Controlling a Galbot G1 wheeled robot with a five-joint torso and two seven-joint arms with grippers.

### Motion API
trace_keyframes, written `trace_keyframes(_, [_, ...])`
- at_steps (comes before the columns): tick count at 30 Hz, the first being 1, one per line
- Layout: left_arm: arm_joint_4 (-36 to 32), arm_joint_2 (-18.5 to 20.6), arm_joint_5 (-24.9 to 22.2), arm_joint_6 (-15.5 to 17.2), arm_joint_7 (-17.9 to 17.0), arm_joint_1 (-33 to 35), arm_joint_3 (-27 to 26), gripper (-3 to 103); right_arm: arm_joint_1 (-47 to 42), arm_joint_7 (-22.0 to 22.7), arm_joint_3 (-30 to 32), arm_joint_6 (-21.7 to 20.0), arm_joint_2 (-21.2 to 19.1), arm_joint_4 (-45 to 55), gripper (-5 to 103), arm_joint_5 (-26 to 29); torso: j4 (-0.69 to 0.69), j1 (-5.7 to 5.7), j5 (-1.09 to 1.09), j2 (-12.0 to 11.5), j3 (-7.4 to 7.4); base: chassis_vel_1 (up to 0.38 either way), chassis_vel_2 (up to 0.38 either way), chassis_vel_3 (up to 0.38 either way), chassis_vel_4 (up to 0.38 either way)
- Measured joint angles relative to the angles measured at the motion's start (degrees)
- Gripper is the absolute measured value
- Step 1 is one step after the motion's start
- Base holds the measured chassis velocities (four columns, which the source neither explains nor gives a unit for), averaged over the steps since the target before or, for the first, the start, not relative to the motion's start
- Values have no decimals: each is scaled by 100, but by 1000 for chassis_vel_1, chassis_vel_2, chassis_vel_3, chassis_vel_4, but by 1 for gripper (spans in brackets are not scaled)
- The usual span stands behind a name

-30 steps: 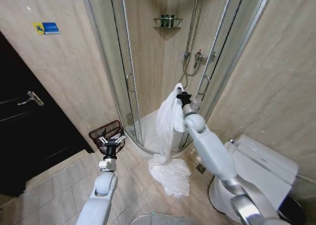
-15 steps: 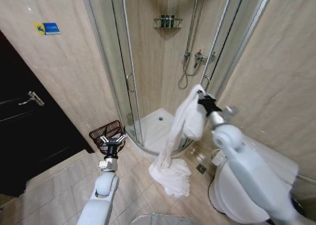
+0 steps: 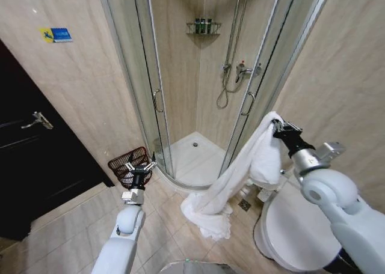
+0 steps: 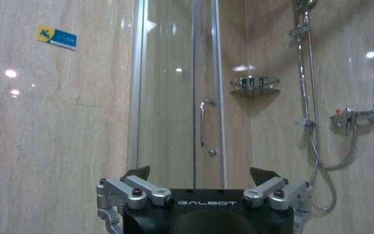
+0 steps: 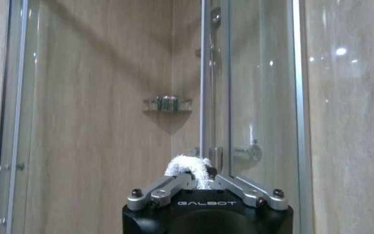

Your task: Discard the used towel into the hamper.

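The right hand is pinching the top of a long white terry towel, its jaws closed on a tuft of it; in the right wrist view that tuft is sticking up between the fingers above the word "GALBOT" printed on the hand's black body. The hand is holding the cloth up just to the right of the curved glass shower enclosure, above the white toilet. The towel is hanging down and leftward, its lower end lying heaped on the beige tiled floor at the enclosure's base.

The small dark reddish-brown openwork hamper is standing on the floor left of the enclosure, against the wall. The left hand is hovering by the hamper's rim, jaws spread and holding nothing.

A blue-and-yellow sticker is stuck on the wall left of the enclosure; its writing is unreadable.
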Motion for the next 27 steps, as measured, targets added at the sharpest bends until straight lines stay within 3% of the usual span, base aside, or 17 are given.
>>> trace_keyframes(5, [-140,53,-63,198,-9,-9,2,100,328,199,31,-213,171,124,2,145,3,1,-5,0,0,0,0,0,0])
trace_keyframes(8, [-169,52,-61,286,53,-56,-23,100,-196,-574,281,-211,716,112,2,-820,1,1,0,0,1,0,0,0,0])
trace_keyframes(11, [-167,-18,-15,303,126,-80,-55,100,-504,-900,298,-114,943,193,2,-1164,-1,1,3,0,1,0,0,0,0])
trace_keyframes(27, [-26,-178,-44,328,125,-118,-154,100,-593,-1055,-22,-279,1388,924,2,-1366,1,1,-1,0,1,17,22,16,20])
